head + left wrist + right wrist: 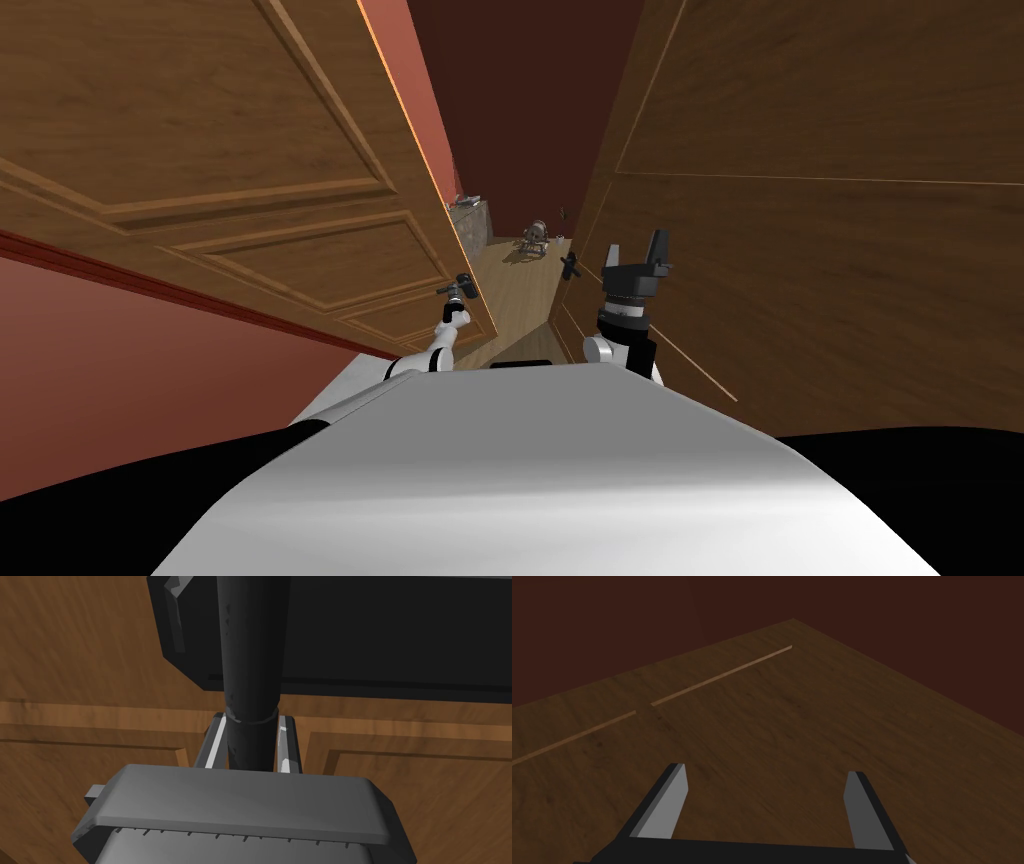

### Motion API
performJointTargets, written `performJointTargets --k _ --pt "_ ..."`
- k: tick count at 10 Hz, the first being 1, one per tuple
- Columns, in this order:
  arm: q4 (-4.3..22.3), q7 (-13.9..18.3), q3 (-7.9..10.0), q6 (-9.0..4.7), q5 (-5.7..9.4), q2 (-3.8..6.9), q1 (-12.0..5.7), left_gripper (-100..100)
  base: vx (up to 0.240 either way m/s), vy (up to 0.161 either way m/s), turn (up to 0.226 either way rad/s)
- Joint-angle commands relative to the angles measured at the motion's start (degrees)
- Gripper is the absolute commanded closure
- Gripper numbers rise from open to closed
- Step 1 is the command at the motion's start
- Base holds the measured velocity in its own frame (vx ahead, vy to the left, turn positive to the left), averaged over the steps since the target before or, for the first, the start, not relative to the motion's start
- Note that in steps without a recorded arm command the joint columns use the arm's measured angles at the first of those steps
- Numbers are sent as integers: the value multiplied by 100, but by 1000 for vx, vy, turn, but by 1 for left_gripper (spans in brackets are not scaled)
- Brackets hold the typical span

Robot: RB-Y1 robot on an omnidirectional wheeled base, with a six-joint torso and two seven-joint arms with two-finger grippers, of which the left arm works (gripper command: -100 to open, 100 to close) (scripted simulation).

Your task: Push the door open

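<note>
The left claw (252,722) is clamped on the dark handle (252,651), which runs lengthwise away from it along the door (75,651); the right claw (767,772) is open.

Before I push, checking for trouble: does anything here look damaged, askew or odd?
Nothing stands out. The left end effector is shut on the dark handle of the left door, the right end effector is open by the right door, and both doors look whole.
</note>
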Motion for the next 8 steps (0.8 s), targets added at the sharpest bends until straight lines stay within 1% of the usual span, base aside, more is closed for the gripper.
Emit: performJointTargets --k 1,2,4,7,8 --pt "0 0 0 0 0 0 0 100 72 -34 39" --pt "5 -160 124 -41 33 -56 -42 100 138 -1 144" --pt "19 -329 244 -82 63 -135 -86 100 188 -6 102" --pt "45 -634 461 -155 117 -293 -165 100 191 -14 119" --pt "49 -686 499 -168 127 -322 -178 100 181 0 93"
